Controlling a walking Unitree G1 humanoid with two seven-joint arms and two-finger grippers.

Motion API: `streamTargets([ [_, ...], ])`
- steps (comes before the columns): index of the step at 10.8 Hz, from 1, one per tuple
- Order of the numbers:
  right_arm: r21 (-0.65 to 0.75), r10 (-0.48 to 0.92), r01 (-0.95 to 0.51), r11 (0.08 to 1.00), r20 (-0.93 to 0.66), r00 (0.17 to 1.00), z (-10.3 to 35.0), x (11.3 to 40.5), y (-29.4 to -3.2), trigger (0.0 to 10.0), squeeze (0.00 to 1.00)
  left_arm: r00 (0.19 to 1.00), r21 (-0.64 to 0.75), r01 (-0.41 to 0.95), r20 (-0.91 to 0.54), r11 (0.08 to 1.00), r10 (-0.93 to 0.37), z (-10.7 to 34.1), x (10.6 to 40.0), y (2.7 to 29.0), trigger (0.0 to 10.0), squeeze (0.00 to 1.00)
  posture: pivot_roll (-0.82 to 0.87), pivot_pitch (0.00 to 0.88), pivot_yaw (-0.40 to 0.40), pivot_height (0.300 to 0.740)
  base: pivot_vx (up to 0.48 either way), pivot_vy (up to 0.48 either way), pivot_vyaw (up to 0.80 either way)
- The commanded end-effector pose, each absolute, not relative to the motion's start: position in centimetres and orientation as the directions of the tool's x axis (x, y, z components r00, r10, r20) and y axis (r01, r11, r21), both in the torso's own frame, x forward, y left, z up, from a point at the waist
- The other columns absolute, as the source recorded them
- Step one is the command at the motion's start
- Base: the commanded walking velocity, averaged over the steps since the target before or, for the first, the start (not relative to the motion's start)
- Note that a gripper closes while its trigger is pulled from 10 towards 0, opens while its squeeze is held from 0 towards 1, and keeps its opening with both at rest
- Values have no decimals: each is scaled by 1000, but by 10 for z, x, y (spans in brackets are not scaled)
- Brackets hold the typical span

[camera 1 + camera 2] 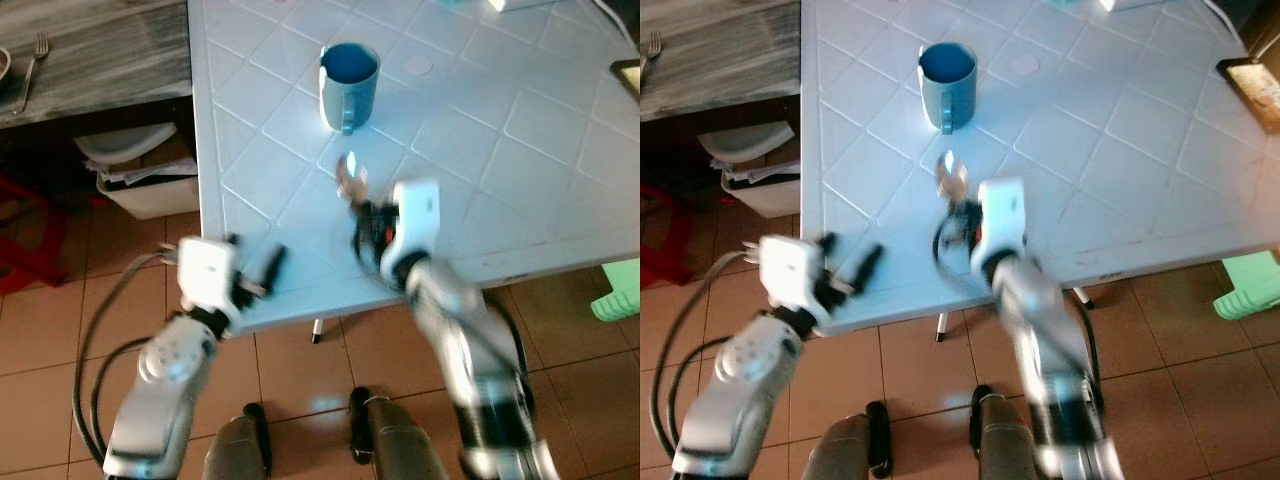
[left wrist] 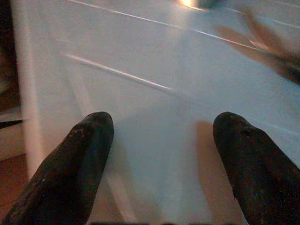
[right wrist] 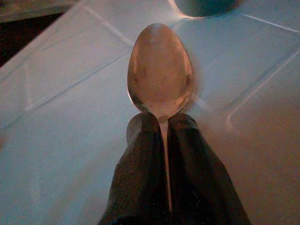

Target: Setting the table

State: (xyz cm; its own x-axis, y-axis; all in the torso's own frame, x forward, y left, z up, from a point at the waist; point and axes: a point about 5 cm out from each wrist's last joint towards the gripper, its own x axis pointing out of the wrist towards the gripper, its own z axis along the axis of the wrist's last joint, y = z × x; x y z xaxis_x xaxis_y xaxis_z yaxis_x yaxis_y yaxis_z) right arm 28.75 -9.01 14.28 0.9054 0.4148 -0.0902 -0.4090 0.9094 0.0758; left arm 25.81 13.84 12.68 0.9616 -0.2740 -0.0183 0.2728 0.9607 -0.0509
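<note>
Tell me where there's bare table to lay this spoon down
Bare table runs right of the blue mug, and between the mug and the near edge, where the right gripper holds the spoon. The left gripper crowds the near-left corner.

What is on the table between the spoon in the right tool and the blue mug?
Nothing: in the left eye view, bare white table separates the spoon from the blue mug.

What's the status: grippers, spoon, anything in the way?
Right gripper shut on spoon, over white table. Left gripper open at table edge. Blue mug just beyond spoon.
</note>
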Motion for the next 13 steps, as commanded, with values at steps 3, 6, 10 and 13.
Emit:
streamTargets([
  [3,38,377,-376,926,-164,912,119,280,-95,0,0,984,-53,160,-64,986,-163,115,267,154,10000,0,-39,247,30,740,0,430,0],
  [6,7,334,-335,942,-101,937,128,286,-97,0,0,987,-48,153,-34,987,-155,116,272,151,10000,0,-44,240,32,740,0,480,0],
  [10,-72,339,-336,939,29,940,151,292,-96,0,0,997,-30,78,-21,996,-79,118,279,154,10000,0,-54,233,36,740,0,479,0],
  [13,-60,311,-307,950,81,947,158,294,-103,0,0,999,-15,32,20,999,-32,121,283,163,10000,0,-56,219,25,740,0,462,0],
])
